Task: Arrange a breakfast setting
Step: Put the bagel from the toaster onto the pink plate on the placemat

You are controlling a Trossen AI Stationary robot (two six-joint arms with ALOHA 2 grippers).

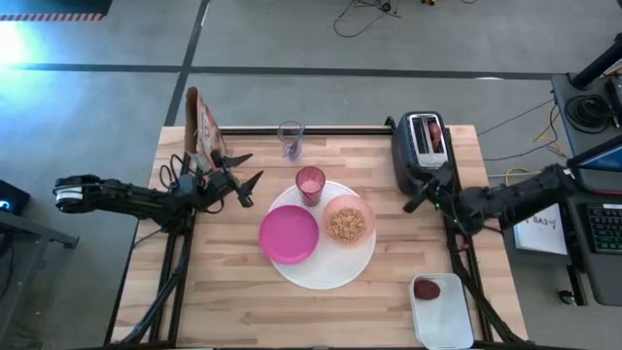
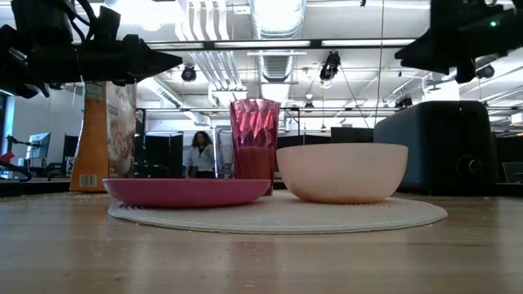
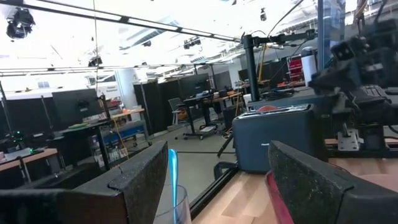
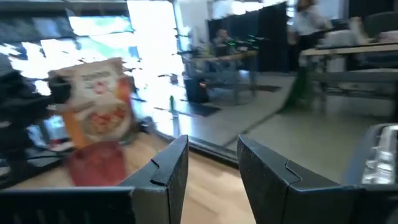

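On the near right corner of the wooden surface (image 1: 233, 301), a dark red round fruit (image 1: 427, 289) lies in a white tray (image 1: 442, 313). At centre, the big round white placemat (image 1: 321, 272) carries the smaller magenta plate (image 1: 289, 234) and the pale pink bowl (image 1: 348, 221) of cereal side by side, with the pink tumbler (image 1: 310, 184) upright at its far rim. To either side hang the left end effector (image 1: 245, 175), fingers spread wide and empty, and the right end effector (image 1: 420, 193), fingers parted with nothing between them. Farther back stand the clear glass (image 1: 290, 139), a cereal box (image 1: 203, 124) and a dark toaster (image 1: 421, 148) loaded with something reddish.
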